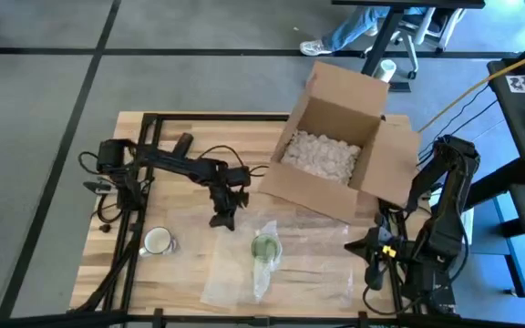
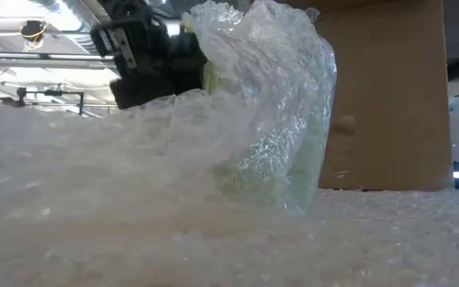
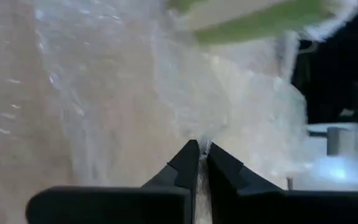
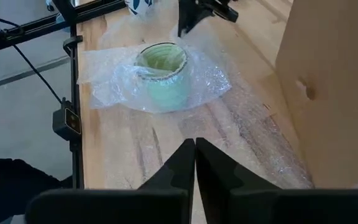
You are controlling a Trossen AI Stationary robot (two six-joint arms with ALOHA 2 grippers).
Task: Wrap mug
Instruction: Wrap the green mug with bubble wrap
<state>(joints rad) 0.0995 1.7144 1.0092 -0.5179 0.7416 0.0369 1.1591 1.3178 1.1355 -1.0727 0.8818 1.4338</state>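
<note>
Two dark arms at a pale wooden slatted table (image 1: 180,273). Pale green ceramic mug (image 4: 161,76) sits near the table's front centre, on a clear sheet of bubble wrap (image 4: 229,124); part of the sheet is bunched up around the mug's sides, mouth of the mug uncovered in the right wrist view. In the low view the wrap rises over and around the mug as a crumpled hood.

Left gripper (image 1: 223,217) is lowered just behind the mug, at the sheet's back edge. In the left wrist view its fingers (image 3: 188,165) stand almost together with a thin fold of bubble wrap pinched between the tips.

Right gripper (image 1: 370,247) waits at the table's right front edge, well apart from the mug; its fingers (image 4: 185,165) are pressed together with nothing between them.

Open brown cardboard box (image 1: 335,137) stands behind and to the right of the mug, flaps out, holding white packing peanuts (image 1: 319,155). A second, white mug (image 1: 157,240) rests near the table's left front, apart from the sheet.
</note>
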